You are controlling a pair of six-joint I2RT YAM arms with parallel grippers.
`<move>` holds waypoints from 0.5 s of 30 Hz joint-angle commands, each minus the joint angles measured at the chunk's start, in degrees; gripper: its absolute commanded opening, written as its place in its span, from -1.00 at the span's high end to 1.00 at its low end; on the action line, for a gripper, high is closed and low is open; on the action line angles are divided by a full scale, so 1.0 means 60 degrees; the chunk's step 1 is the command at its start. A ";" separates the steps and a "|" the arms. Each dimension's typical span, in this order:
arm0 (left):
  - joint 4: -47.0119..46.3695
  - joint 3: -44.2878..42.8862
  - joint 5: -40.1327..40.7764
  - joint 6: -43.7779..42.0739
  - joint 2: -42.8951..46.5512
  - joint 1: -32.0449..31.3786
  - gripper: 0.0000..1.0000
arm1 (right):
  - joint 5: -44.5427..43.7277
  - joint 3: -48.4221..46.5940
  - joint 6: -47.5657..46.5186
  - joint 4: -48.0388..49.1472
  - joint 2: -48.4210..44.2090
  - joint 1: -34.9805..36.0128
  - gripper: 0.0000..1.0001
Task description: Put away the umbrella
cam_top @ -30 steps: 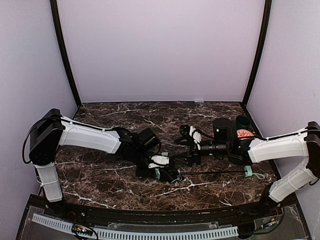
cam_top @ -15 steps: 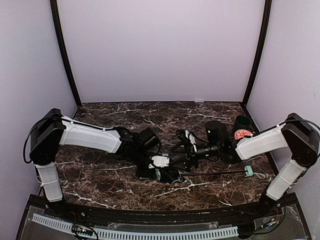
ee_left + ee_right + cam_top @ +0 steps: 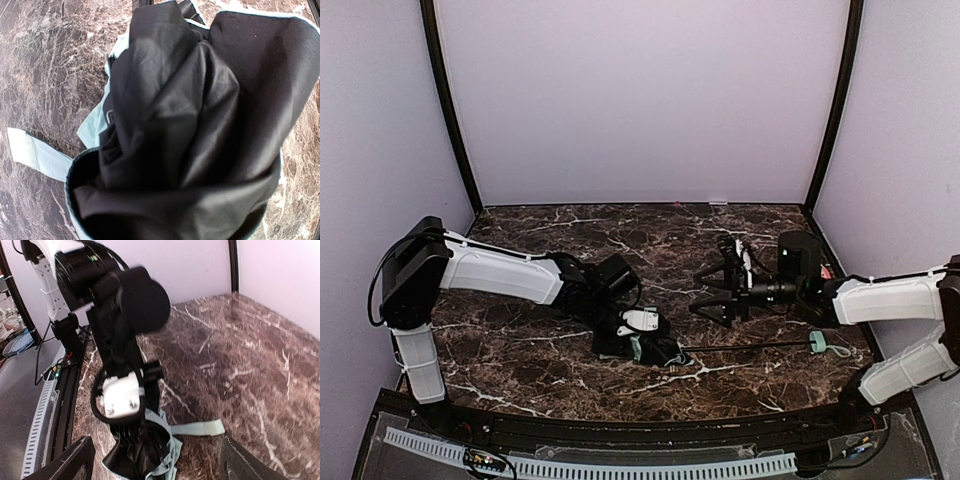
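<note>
The umbrella lies folded on the marble table, its crumpled black-and-mint canopy (image 3: 655, 351) near the middle front. Its thin black shaft (image 3: 750, 345) runs right to the small mint handle (image 3: 817, 342). My left gripper (image 3: 638, 338) is shut on the canopy from above. In the left wrist view black lining (image 3: 190, 130) hides the fingers, and a mint strap (image 3: 35, 152) lies to the left. My right gripper (image 3: 704, 294) hovers open above and right of the bundle, holding nothing. In its wrist view it (image 3: 159, 462) faces the left gripper (image 3: 122, 397), the canopy (image 3: 145, 455) and the strap (image 3: 200, 428).
Purple walls with black corner posts (image 3: 450, 120) close in the dark marble table (image 3: 570, 235) on three sides. A white cable chain (image 3: 590, 466) runs along the near edge. Both white arms stretch low over the table towards its middle.
My right gripper has opened wider and drawn back to the right, away from the canopy bundle. The left gripper and the umbrella have stayed where they were.
</note>
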State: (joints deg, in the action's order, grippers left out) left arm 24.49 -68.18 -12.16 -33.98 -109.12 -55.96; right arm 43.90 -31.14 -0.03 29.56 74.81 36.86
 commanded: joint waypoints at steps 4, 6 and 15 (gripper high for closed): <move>0.2280 0.0818 -0.0624 0.0303 -0.1178 -0.0150 0.89 | -0.1815 0.0198 0.0432 0.0104 0.1873 0.1016 -0.69; 0.2262 0.0795 -0.0678 0.0287 -0.1171 -0.0143 0.84 | -0.1737 -0.0130 0.0417 0.0071 0.2467 0.1147 -0.65; 0.2139 0.0722 -0.1105 0.0287 -0.1091 -0.0066 0.70 | -0.1170 -0.1081 -0.0014 -0.0190 0.4568 0.1810 -0.59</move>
State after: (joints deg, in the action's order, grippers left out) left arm 25.19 -68.55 -14.66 -33.69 -109.27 -55.77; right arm 35.59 -34.98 1.10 28.47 98.10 45.58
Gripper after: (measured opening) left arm 0.314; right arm 0.809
